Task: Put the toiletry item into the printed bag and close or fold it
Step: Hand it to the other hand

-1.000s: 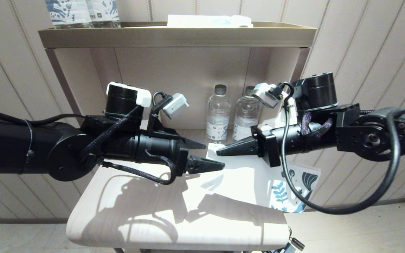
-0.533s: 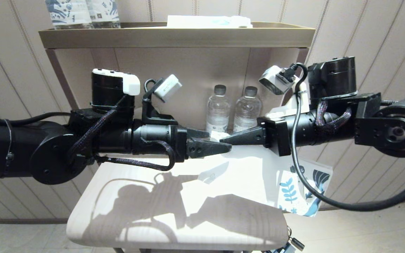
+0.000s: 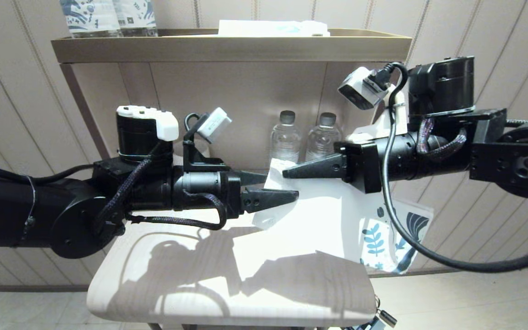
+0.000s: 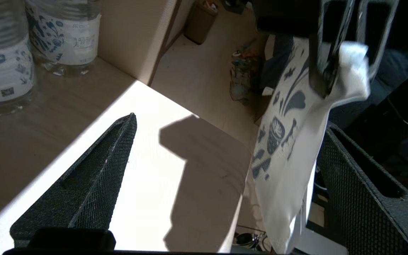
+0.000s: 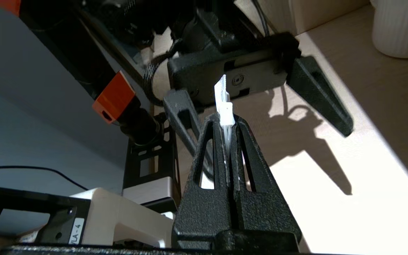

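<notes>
My right gripper (image 3: 286, 173) is shut on the top corner of the printed bag (image 3: 332, 220). The white pouch hangs below it, its blue leaf print (image 3: 394, 238) low and past the table's right edge. In the right wrist view the jaws (image 5: 227, 122) clamp the bag's thin white edge (image 5: 224, 99). My left gripper (image 3: 282, 185) faces it from the left, open, one finger on each side of the bag's upper edge. In the left wrist view the bag (image 4: 289, 152) hangs close to one finger (image 4: 360, 191). The toiletry item is not in view.
Two clear water bottles (image 3: 284, 144) (image 3: 321, 142) stand at the back of the pale table (image 3: 227, 284). The shelf above (image 3: 232, 48) carries blue-printed bottles (image 3: 108, 16) and a pale flat packet (image 3: 273, 27). A white ribbed cup (image 5: 402, 28) stands nearby.
The right arm has risen with the bag, so the pouch hangs higher and more upright. The left gripper stayed open and rose with it at the bag's top edge.
</notes>
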`<state>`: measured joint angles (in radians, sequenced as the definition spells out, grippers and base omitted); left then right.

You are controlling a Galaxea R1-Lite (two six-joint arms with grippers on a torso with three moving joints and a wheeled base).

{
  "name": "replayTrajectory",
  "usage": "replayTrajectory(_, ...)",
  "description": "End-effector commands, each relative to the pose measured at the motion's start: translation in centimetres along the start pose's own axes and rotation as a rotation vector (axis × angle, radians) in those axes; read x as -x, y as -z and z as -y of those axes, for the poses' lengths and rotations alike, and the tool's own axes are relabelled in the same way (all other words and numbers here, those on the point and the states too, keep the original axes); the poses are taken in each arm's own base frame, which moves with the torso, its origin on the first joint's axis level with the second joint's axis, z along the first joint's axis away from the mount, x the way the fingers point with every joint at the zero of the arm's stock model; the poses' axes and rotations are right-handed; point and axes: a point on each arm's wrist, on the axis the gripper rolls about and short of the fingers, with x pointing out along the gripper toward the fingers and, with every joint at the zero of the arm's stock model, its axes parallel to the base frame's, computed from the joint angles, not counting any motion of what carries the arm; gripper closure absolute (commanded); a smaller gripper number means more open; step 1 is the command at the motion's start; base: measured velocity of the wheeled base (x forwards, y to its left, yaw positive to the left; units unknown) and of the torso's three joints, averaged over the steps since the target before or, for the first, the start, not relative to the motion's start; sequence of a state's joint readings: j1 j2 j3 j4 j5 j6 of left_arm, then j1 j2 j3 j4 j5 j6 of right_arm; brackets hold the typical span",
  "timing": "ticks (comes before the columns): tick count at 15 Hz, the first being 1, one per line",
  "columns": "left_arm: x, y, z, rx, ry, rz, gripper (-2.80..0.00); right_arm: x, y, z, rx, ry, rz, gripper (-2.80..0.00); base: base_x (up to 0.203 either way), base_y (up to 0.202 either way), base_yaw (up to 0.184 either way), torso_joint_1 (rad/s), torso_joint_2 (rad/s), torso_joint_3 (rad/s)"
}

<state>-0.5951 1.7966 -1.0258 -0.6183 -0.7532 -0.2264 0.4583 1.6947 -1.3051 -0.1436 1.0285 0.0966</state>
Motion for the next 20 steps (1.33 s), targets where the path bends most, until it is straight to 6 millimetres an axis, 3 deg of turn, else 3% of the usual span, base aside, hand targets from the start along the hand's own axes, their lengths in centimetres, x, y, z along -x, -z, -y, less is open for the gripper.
replayTrajectory(1,-0.5,0.8,-0.6,0.017,0.002,-0.018,-2.80,0.0,-0.4,-0.1,0.002,0.003,0.008,0.00,0.000,0.000,0.000,0.000,0.00,0.000)
replayTrajectory(7,-1.0,-0.6,-0.3,0.107,0.021,0.023,-2.80,-0.6,-0.4,-0.3,0.001,-0.005,0.005,0.00,0.000,0.000,0.000,0.000,0.00,0.000)
replayTrajectory(20,-1.4,-0.8,0.8,0.091,0.082,0.027,-2.80,-1.7,-0.6,-0.3,0.008,0.006,0.004,0.00,0.000,0.000,0.000,0.000,0.00,0.000)
